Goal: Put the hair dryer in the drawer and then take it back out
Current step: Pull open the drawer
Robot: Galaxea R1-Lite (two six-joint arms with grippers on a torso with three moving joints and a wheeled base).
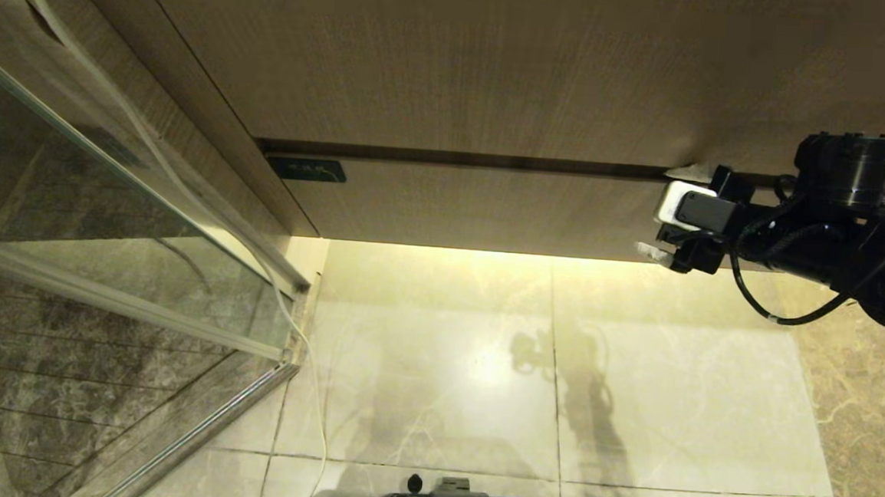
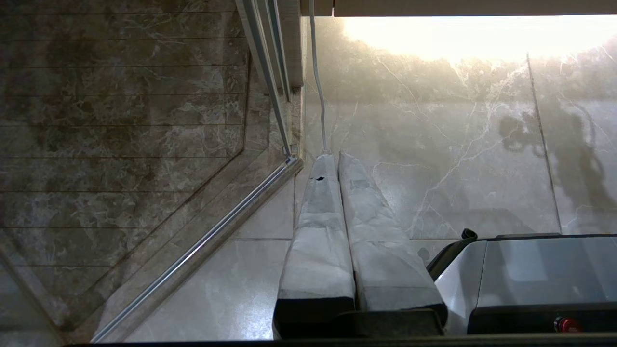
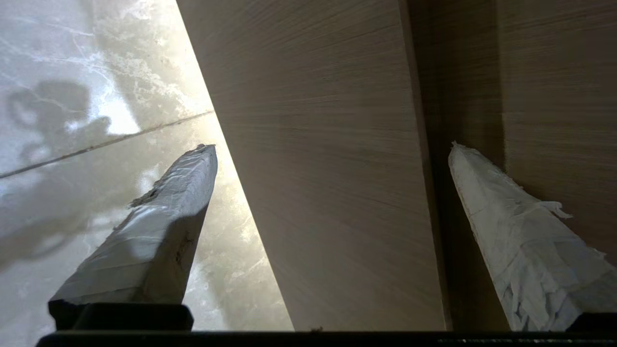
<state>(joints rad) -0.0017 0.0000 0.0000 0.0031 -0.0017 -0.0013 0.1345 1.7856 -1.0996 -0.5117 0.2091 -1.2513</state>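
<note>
The drawer (image 1: 491, 209) is closed, and the hair dryer is nowhere in view. The right gripper (image 1: 664, 212) straddles the drawer's front, jaws spread; the left gripper (image 2: 337, 166), jaws pressed together, hangs over the floor (image 1: 481, 374).

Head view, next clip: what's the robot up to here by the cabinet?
The right gripper is at the closed drawer, its taped fingers spread wide so that one sits at the dark gap above the drawer front and the other at its lower edge. It holds nothing. The left gripper hangs idle over the floor tiles beside the glass shower door, fingers together. The hair dryer is not in any view.
</note>
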